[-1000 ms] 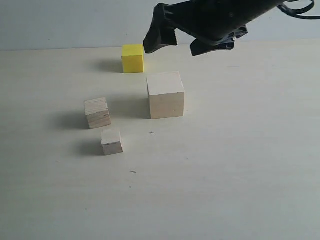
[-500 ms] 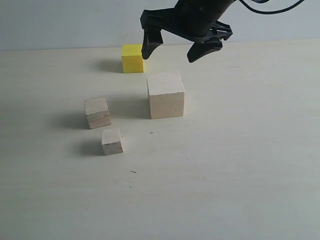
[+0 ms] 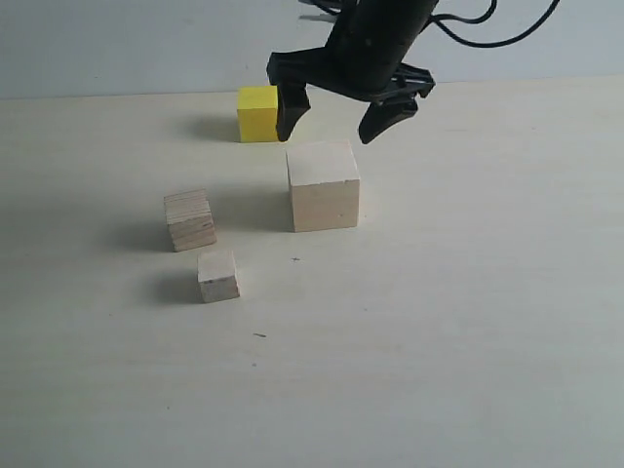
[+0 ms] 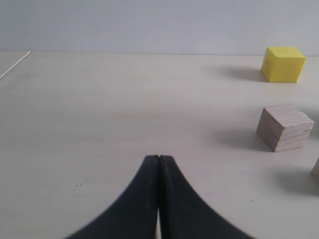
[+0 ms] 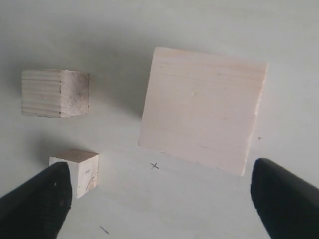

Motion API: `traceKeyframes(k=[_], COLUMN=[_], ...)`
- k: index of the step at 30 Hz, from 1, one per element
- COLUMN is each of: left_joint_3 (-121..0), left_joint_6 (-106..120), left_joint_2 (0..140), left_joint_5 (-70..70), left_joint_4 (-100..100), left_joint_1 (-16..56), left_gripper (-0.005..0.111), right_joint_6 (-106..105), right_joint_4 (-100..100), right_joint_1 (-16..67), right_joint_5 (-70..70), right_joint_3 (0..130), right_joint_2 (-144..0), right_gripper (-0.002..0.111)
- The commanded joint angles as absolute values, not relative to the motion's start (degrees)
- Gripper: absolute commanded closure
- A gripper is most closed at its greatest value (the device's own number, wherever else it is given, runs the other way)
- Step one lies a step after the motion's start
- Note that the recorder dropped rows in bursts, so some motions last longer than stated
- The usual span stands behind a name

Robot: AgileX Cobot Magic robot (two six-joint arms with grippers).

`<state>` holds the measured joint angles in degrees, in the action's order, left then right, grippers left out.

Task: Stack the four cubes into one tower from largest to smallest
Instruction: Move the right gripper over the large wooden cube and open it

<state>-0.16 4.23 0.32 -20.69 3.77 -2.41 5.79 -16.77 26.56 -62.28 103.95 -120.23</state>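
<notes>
The large pale wood cube (image 3: 323, 185) (image 5: 202, 116) rests on the table near the middle. Just above and behind it hovers my right gripper (image 3: 333, 125) (image 5: 158, 191), open wide and holding nothing. Farther back sits the bright yellow cube (image 3: 258, 113) (image 4: 283, 64). The layered plywood cube (image 3: 190, 220) (image 4: 284, 127) (image 5: 55, 93) lies to the left, with the smallest pale cube (image 3: 218, 275) (image 5: 79, 170) in front of it. All four stand apart. My left gripper (image 4: 159, 160) is shut and empty, over bare table; it does not show in the exterior view.
A light wooden table (image 3: 458, 312) carries everything, and a pale wall (image 3: 117, 44) rises behind it. A small pencil cross (image 3: 295, 259) (image 5: 155, 166) marks the surface in front of the large cube. The table's edge (image 4: 15, 64) shows in the left wrist view.
My right arm has moved back and come down, from higher up and nearer the camera to just over the large cube, its jaws now pointing downward. The cubes have not moved.
</notes>
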Motion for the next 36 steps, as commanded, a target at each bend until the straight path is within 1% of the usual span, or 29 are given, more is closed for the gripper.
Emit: traceKeyframes(k=[1, 11, 17, 21, 26, 29, 36], left_joint_3=[0.0, 0.0, 0.0, 0.0, 0.0, 0.0, 0.0], left_joint_6=[4.0, 4.0, 4.0, 4.0, 4.0, 4.0, 4.0], left_joint_2=[0.0, 0.0, 0.0, 0.0, 0.0, 0.0, 0.0], left_joint_5=[-20.3, -20.3, -20.3, -20.3, -20.3, -20.3, -20.3], left_joint_4=[3.8, 3.8, 3.8, 3.8, 3.8, 3.8, 3.8], left_joint_1=[-2.7, -2.7, -2.7, -2.7, -2.7, -2.7, -2.7], left_gripper=[0.107, 0.107, 0.107, 0.107, 0.107, 0.107, 0.107], right_joint_6=[6.0, 1.5, 1.5, 1.6, 1.4, 3.5, 14.9], right_joint_4=[-19.2, -19.5, -18.8, -20.5, -26.1, -26.1, -8.2], right_joint_1=[26.6, 26.6, 26.6, 26.6, 26.6, 26.6, 29.7], right_joint_5=[-60.5, -61.8, -66.6, -70.0, -70.0, -70.0, -70.0], right_joint_3=[104.4, 104.4, 104.4, 104.4, 104.4, 105.0, 111.8], right_joint_2=[-122.8, -123.1, -123.1, -123.1, -123.1, -123.1, -123.1], right_gripper=[0.018, 0.019, 0.019, 0.019, 0.019, 0.019, 0.019])
